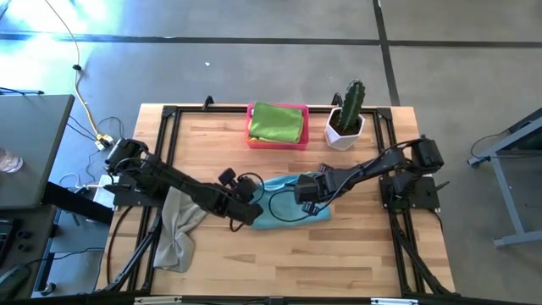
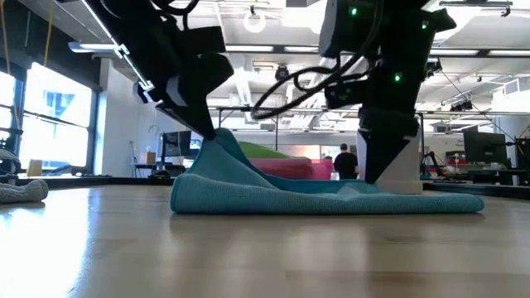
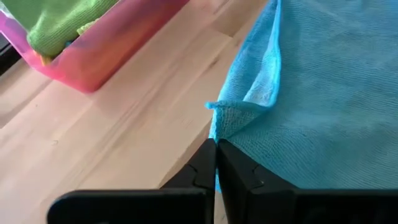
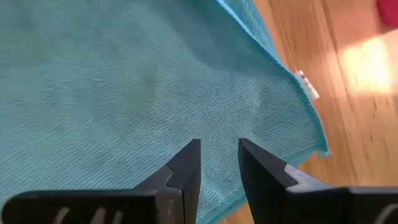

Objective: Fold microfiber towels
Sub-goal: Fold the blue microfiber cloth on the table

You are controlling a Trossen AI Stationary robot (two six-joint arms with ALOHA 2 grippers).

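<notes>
A green towel (image 1: pixel 276 124) already lies folded in the pink tray (image 1: pixel 251 135); a grey towel (image 1: pixel 178 229) waits behind the left gripper (image 1: pixel 251 213). That gripper pinches the blue towel (image 1: pixel 292 206) by its edge, lifting it. The right gripper (image 1: pixel 306 193), slightly parted, hovers low over the cloth.

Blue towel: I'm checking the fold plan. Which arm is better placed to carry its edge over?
Left. The left gripper is shut on the blue towel, its edge lifted; the right gripper hovers open above it.
</notes>
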